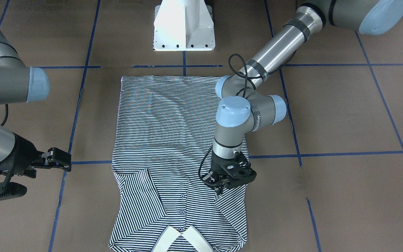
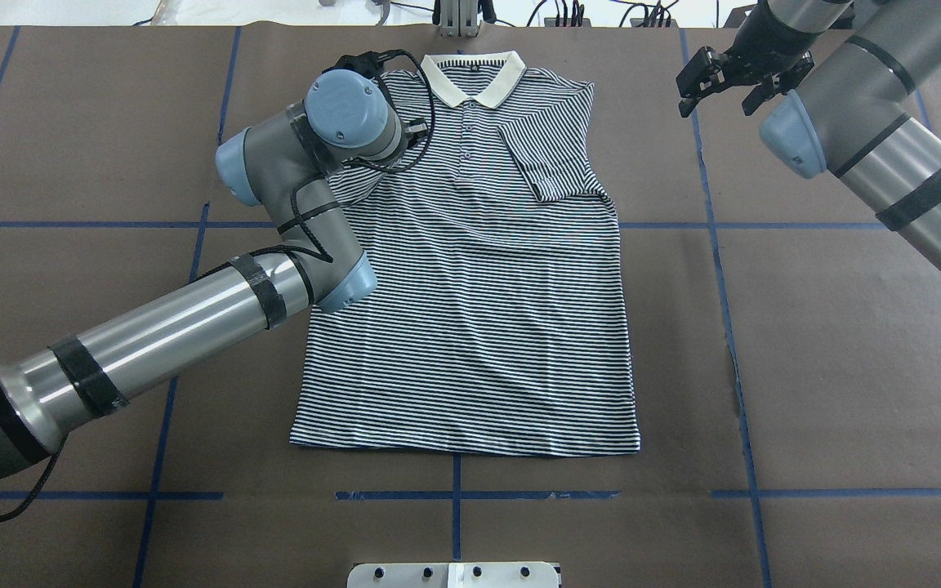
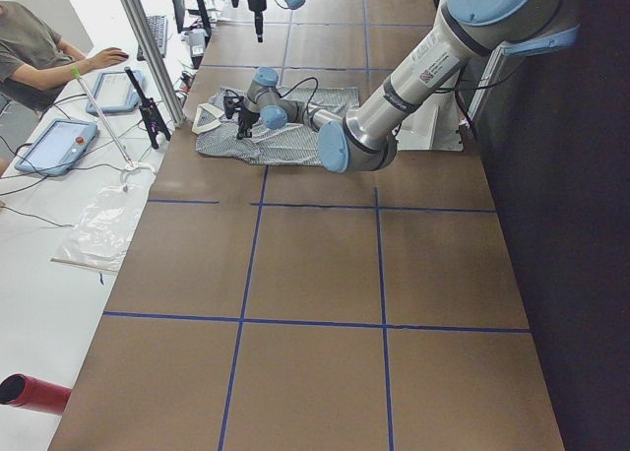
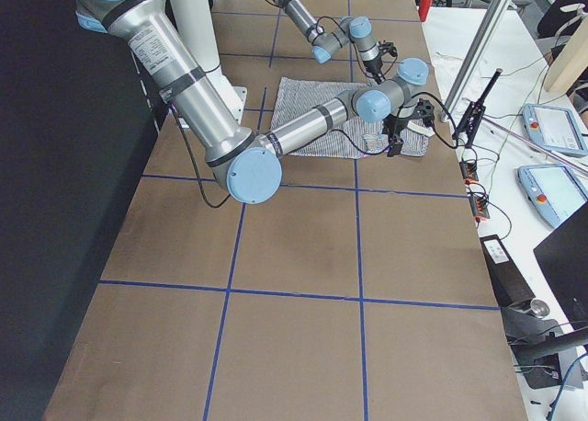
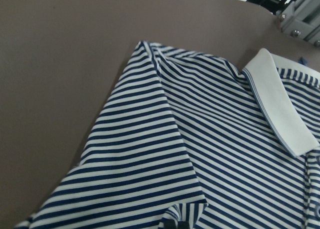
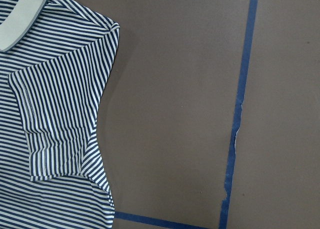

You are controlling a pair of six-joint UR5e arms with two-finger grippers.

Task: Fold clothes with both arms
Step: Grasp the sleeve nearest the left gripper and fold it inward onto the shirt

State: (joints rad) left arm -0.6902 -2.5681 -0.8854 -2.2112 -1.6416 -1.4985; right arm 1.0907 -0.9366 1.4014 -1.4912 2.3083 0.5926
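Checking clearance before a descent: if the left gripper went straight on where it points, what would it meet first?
The left gripper points down at the polo shirt, so it would likely meet the folded-in sleeve by the shoulder first; any gap is unclear.

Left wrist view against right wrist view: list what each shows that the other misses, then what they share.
Only the left wrist view shows the shoulder on the left arm's side and a metal frame past the table edge. Only the right wrist view shows the other sleeve, folded in onto the chest, and blue tape lines. Both show the striped shirt, its white collar and the brown table.
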